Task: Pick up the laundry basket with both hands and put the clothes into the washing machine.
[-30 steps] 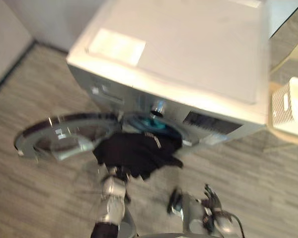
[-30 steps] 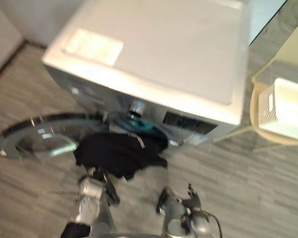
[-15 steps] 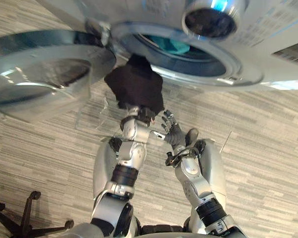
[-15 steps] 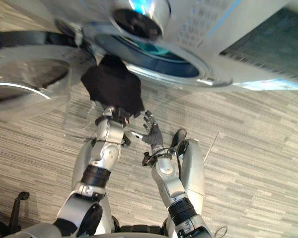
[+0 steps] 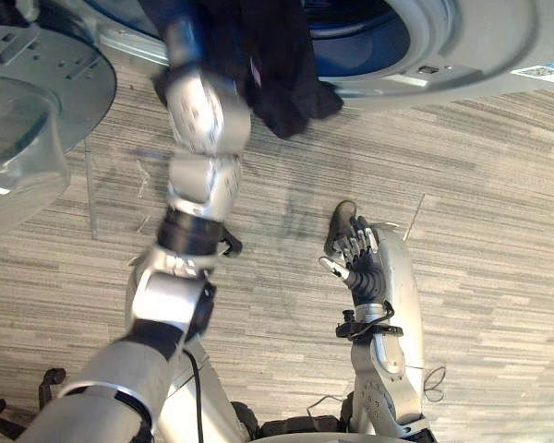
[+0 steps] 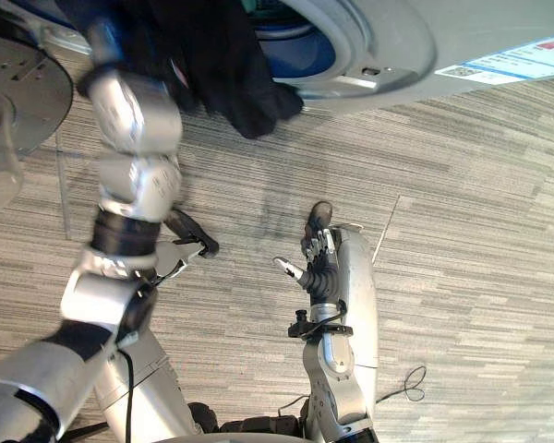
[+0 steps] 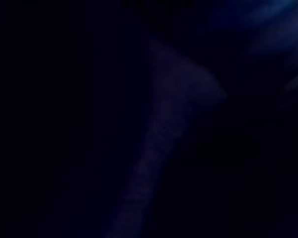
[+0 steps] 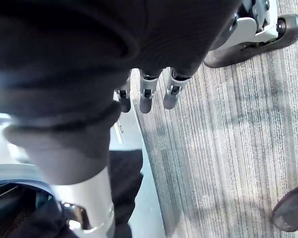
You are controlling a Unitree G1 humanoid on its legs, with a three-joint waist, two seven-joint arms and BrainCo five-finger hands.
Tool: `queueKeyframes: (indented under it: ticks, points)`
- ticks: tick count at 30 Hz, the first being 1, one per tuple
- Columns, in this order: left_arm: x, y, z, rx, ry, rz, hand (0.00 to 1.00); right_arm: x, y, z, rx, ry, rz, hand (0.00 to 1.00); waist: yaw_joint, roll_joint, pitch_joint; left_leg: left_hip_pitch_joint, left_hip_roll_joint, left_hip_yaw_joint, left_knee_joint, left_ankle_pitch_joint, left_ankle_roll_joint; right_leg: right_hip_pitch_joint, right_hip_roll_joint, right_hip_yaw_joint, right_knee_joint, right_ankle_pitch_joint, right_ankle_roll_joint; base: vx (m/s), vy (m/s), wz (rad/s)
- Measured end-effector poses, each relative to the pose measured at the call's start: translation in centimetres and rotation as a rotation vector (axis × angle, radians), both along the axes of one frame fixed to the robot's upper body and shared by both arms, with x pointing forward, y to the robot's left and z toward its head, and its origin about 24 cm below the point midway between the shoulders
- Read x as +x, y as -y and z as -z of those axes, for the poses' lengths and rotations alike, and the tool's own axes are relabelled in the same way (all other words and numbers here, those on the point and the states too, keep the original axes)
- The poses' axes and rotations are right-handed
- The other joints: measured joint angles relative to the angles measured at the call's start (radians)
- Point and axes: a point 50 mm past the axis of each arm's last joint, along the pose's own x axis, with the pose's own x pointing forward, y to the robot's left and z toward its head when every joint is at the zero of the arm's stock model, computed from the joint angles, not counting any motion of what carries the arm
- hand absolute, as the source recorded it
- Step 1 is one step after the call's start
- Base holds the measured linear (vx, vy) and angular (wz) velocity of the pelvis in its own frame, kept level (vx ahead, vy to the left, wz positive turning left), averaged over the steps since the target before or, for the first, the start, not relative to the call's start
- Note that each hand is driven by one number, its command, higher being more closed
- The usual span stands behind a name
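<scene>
At the top of the frame the washing machine (image 5: 462, 46) stood with its door (image 5: 28, 101) swung out at upper left. The black clothes (image 5: 277, 74) hung across the drum mouth's rim. The left arm (image 5: 203, 111) reached up into them; the left hand was buried in cloth, so its grip couldn't be told. At lower centre-right, the right hand (image 5: 358, 258) hovered over the floor (image 5: 499, 231), fingers loosely spread and empty.

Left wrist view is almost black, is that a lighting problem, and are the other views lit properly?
Left wrist view: nearly all dark, probably because that camera sits against the black garment at the opening of the washing machine. Left eye view: evenly lit, soft shadows on the floor. Right wrist view: bright floor, right hand clearly lit.
</scene>
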Motion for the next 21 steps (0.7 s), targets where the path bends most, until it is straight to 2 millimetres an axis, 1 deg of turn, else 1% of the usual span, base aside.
queueKeyframes:
  ticks: [1, 2, 3, 4, 5, 6, 7, 8, 10, 11, 13, 15, 16, 17, 18, 19, 20, 21]
  points:
    - [-0.6, 0.6, -1.4, 0.037, 0.039, 0.0, 1.0, 0.0, 0.0, 0.0, 0.0, 0.004, -0.005, 0.0, -0.002, 0.0, 0.0, -0.001, 0.002, 0.001, -0.001, 0.0, 0.0, 0.0, 0.001, -0.002, -0.004, 0.001, -0.001, 0.01, 0.009, -0.08]
    - [-1.0, 1.0, -2.1, 0.055, 0.062, 0.004, 1.0, 0.0, 0.0, -0.1, -0.001, 0.009, -0.011, 0.0, -0.005, 0.0, 0.0, -0.001, 0.003, 0.002, -0.002, 0.0, 0.0, 0.0, 0.001, -0.003, -0.008, 0.001, 0.0, 0.02, 0.014, -0.06]
    - [-2.0, 1.6, -3.7, 0.085, 0.12, 0.017, 1.0, 0.1, -0.1, -0.3, 0.0, 0.019, -0.024, 0.0, -0.021, -0.001, 0.001, 0.001, 0.003, 0.004, -0.004, 0.0, 0.0, 0.001, 0.002, -0.003, -0.013, 0.001, 0.0, 0.02, 0.014, -0.05]
    - [-2.3, 1.8, -4.4, 0.071, 0.127, 0.047, 1.0, 0.1, -0.1, -0.4, 0.008, 0.025, -0.031, 0.0, -0.028, -0.001, 0.001, 0.003, 0.003, 0.004, -0.004, 0.0, 0.0, 0.002, 0.002, -0.002, -0.014, 0.002, 0.0, 0.01, 0.012, -0.11]
    - [-3.0, 2.0, -5.9, 0.038, 0.149, 0.094, 1.0, 0.1, -0.1, -0.6, 0.024, 0.037, -0.039, 0.0, -0.034, -0.001, 0.001, 0.006, 0.005, 0.009, -0.012, 0.0, 0.0, -0.001, 0.007, -0.001, -0.023, 0.007, -0.002, -0.02, 0.002, -0.13]
    - [-3.6, 1.8, -6.9, 0.017, 0.186, 0.134, 1.0, 0.1, -0.1, -0.9, 0.035, 0.047, -0.042, 0.0, -0.036, -0.002, 0.002, 0.007, 0.007, 0.022, -0.03, 0.007, -0.002, -0.009, 0.012, -0.001, -0.039, 0.017, -0.005, -0.04, -0.004, -0.14]
    - [-3.8, 1.8, -7.1, 0.016, 0.199, 0.158, 1.0, 0.1, -0.1, -1.0, 0.04, 0.052, -0.043, 0.0, -0.036, -0.001, 0.005, 0.008, 0.007, 0.029, -0.039, 0.013, -0.003, -0.014, 0.015, 0.001, -0.048, 0.024, -0.006, -0.05, -0.013, -0.11]
    - [-4.0, 1.8, -7.5, 0.007, 0.209, 0.193, 1.0, 0.3, 0.0, -1.3, 0.058, 0.06, -0.041, 0.0, -0.032, -0.009, 0.011, 0.016, 0.008, 0.043, -0.055, 0.02, -0.006, -0.022, 0.019, 0.007, -0.057, 0.032, -0.008, -0.04, -0.015, -0.05]
    - [-4.1, 2.0, -8.0, 0.004, 0.216, 0.218, 1.0, 0.6, 0.5, -1.6, 0.07, 0.07, -0.029, 0.0, -0.027, -0.01, 0.011, 0.016, 0.008, 0.053, -0.069, 0.032, -0.002, -0.027, 0.022, 0.006, -0.072, 0.045, -0.013, -0.06, -0.003, -0.06]
    - [-4.2, 1.9, -8.3, 0.005, 0.227, 0.204, 1.0, 0.6, 0.7, -1.9, 0.077, 0.082, -0.019, 0.0, -0.022, -0.01, 0.011, 0.016, 0.011, 0.06, -0.081, 0.036, -0.001, -0.03, 0.029, 0.006, -0.09, 0.059, -0.013, -0.07, 0.019, -0.13]
    - [-4.3, 1.6, -8.7, 0.009, 0.243, 0.17, 1.0, 0.7, 1.1, -2.3, 0.102, 0.095, -0.007, 0.0, -0.022, -0.01, 0.011, 0.018, 0.011, 0.074, -0.095, 0.039, 0.002, -0.033, 0.037, 0.011, -0.118, 0.08, -0.01, -0.06, 0.045, -0.19]
    - [-4.3, 1.7, -9.4, 0.046, 0.249, 0.039, 1.0, 0.7, 1.6, -2.6, 0.118, 0.107, 0.009, 0.0, -0.021, -0.01, 0.011, 0.019, 0.011, 0.086, -0.106, 0.04, 0.004, -0.033, 0.042, 0.015, -0.144, 0.099, -0.003, -0.05, 0.075, -0.13]
    - [-4.4, 1.9, -9.9, 0.138, 0.271, -0.151, 1.0, 0.7, 1.9, -2.7, 0.135, 0.114, 0.013, 0.0, -0.02, -0.012, 0.012, 0.023, 0.011, 0.097, -0.113, 0.042, 0.009, -0.033, 0.043, 0.021, -0.16, 0.112, 0.002, -0.03, 0.056, -0.09]
    - [-4.2, 1.9, -10.5, 0.236, 0.28, -0.329, 0.0, 0.8, 2.1, -2.8, 0.139, 0.12, 0.019, 0.0, -0.019, -0.014, 0.012, 0.03, 0.012, 0.107, -0.116, 0.041, 0.011, -0.032, 0.043, 0.027, -0.171, 0.121, 0.006, -0.04, 0.07, -0.13]
    - [-4.0, 2.2, -11.0, 0.361, 0.305, -0.547, 0.0, 0.9, 2.3, -2.8, 0.146, 0.126, 0.025, 0.0, -0.02, -0.015, 0.012, 0.031, 0.011, 0.109, -0.119, 0.041, 0.013, -0.029, 0.046, 0.029, -0.183, 0.131, 0.011, -0.05, 0.076, -0.18]
    - [-3.9, 2.7, -11.6, 0.547, 0.365, -0.824, 0.0, 0.9, 2.6, -2.8, 0.156, 0.128, 0.037, 0.0, -0.023, -0.015, 0.012, 0.033, 0.011, 0.111, -0.125, 0.041, 0.02, -0.021, 0.051, 0.028, -0.203, 0.144, 0.014, -0.06, 0.095, -0.2]
    - [-3.6, 3.2, -11.4, 0.711, 0.421, -1.021, 0.0, 1.0, 2.9, -2.6, 0.172, 0.131, 0.041, 0.0, -0.025, -0.015, 0.012, 0.047, 0.01, 0.124, -0.136, 0.042, 0.021, -0.011, 0.052, 0.03, -0.221, 0.154, 0.018, -0.04, 0.08, -0.17]
    - [-3.3, 3.3, -11.0, 0.784, 0.445, -1.113, 0.0, 1.0, 3.0, -2.5, 0.174, 0.132, 0.043, 0.0, -0.025, -0.015, 0.012, 0.056, 0.01, 0.13, -0.141, 0.042, 0.021, -0.006, 0.054, 0.032, -0.229, 0.158, 0.02, -0.03, 0.067, -0.13]
